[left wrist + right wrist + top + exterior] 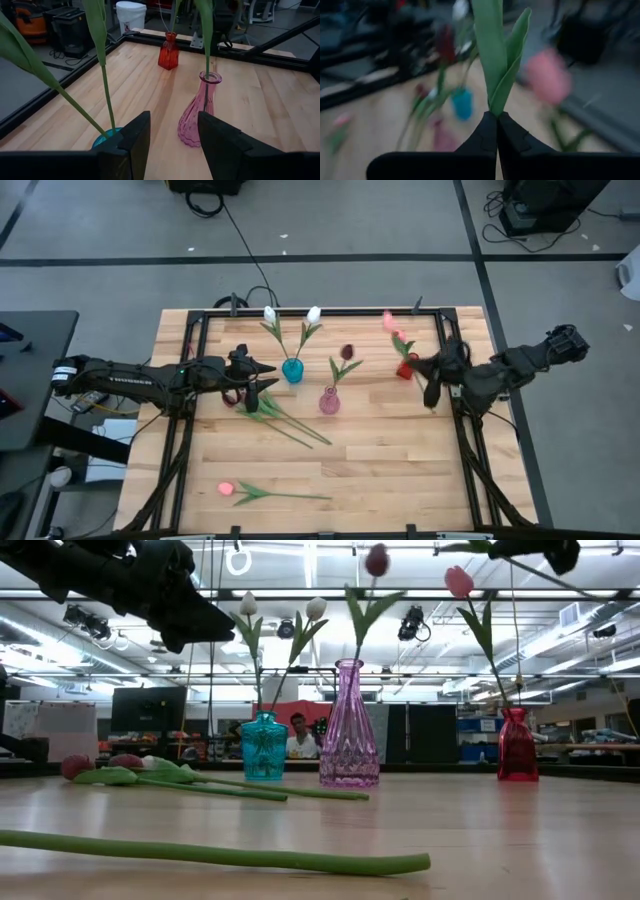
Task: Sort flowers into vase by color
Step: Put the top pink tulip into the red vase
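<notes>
Right gripper (497, 120) has its fingers clenched on a pink tulip (389, 321) by stem and leaf, held over the red vase (405, 370) at about 2 o'clock on the tabletop (400, 460); whether the stem end is in the neck yet I can't tell. Left gripper (172, 135) hovers with fingers released and empty, just beside the teal vase (292, 370), near 11 o'clock of centre. Already sorted: two white tulips (313, 314) in the teal vase, one maroon tulip (347, 352) in the pink vase (329, 402). Still lying flat: a bundle of loose flowers (285, 418) just left of centre under the left arm, and a lone pink flower (262, 494) around 7 o'clock. Risks as I read them: the stem is long and floppy, so it could miss the narrow neck or tip the light vase; the left arm could clip the white tulips' leaves when it drops to the bundle.
</notes>
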